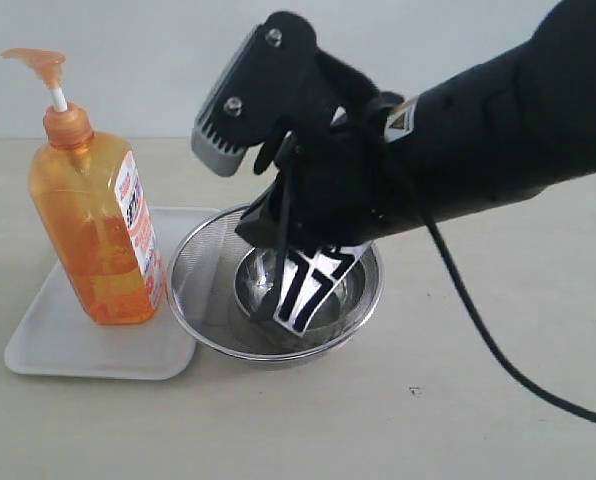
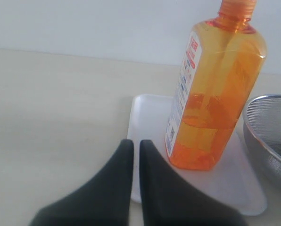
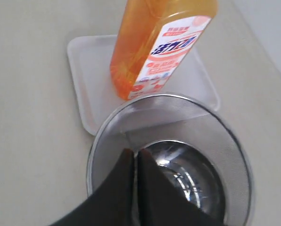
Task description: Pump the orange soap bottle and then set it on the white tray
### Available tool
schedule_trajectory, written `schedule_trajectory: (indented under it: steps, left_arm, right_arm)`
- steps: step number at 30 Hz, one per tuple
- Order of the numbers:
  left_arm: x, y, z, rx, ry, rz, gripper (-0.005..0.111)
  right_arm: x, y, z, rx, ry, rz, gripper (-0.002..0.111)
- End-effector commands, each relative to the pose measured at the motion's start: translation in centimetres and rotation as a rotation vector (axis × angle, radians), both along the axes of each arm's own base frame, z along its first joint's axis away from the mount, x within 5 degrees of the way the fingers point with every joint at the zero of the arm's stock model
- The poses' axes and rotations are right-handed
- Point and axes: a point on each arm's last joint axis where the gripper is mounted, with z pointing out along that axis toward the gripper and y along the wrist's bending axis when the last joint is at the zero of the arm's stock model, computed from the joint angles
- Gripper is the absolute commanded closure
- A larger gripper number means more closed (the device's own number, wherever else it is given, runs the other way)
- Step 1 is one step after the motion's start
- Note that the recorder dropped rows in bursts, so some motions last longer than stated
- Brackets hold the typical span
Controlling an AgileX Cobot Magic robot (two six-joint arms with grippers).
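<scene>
Pale beige tabletop meets a plain white wall along its far edge, and everything stands on it.

The right pincer [image 1: 283, 305] is clenched on nothing, its tips up in the air above a round steel mesh strainer [image 1: 193, 300] and the small steel bowl [image 1: 350, 290] nested in it. The left pincer [image 2: 136, 143] is also closed and empty, held well back from the white tray [image 2: 147, 113] and the bottle. The strainer's rim sits against or slightly over one tray edge; I cannot tell which.

The orange soap bottle [image 1: 93, 235] stands upright on the tray, inside its rim, with neither pincer touching it. Its long axis runs straight up. The pump spout at the top points away from the strainer, and the white label faces toward the strainer side.

My judgement on handling: it looks about half full, so fairly heavy and steady on its flat base, but tall enough to tip if it is shoved high up. The walls are smooth, glossy plastic, probably slick and a little springy when squeezed. The body between label and shoulder is the safest place to hold, with the pincer spanning the narrower faces. The pump head should be pressed straight down along the stem, since a sideways push could topple it. With the bottle already on the tray, pumping looks to be already done.
</scene>
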Motion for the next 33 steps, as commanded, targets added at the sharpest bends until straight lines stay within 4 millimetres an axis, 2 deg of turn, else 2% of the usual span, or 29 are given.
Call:
schedule_trajectory:
  steps: [1, 4, 7, 12, 19, 26, 33]
  left_arm:
    - [0.0, 0.0, -0.1, -0.016, -0.001, 0.004, 0.102]
    - [0.0, 0.0, -0.1, -0.016, -0.001, 0.004, 0.102]
    - [0.0, 0.0, -0.1, -0.016, -0.001, 0.004, 0.102]
    - [0.0, 0.0, -0.1, -0.016, -0.001, 0.004, 0.102]
    - [0.0, 0.0, -0.1, -0.016, -0.001, 0.004, 0.102]
    - [0.0, 0.0, -0.1, -0.016, -0.001, 0.004, 0.102]
    - [0.0, 0.0, -0.1, -0.016, -0.001, 0.004, 0.102]
  right_arm:
    - [-0.4, -1.9, 2.6, 0.026, -0.103, -0.08, 0.108]
    - [-0.6, -3.6, 4.6, 0.063, -0.176, -0.189, 0.108]
    - [-0.6, -4.8, 5.5, 0.064, -0.227, -0.263, 0.108]
    - [-0.9, -8.0, 7.6, 0.065, -0.314, -0.481, 0.108]
    - [-2.1, -11.3, 8.9, 0.088, -0.302, -0.681, 0.108]
    - [-4.3, -15.8, 10.9, 0.157, -0.336, -0.906, 0.108]
    - [-7.5, -20.8, 12.5, 0.215, -0.397, -1.041, 0.108]
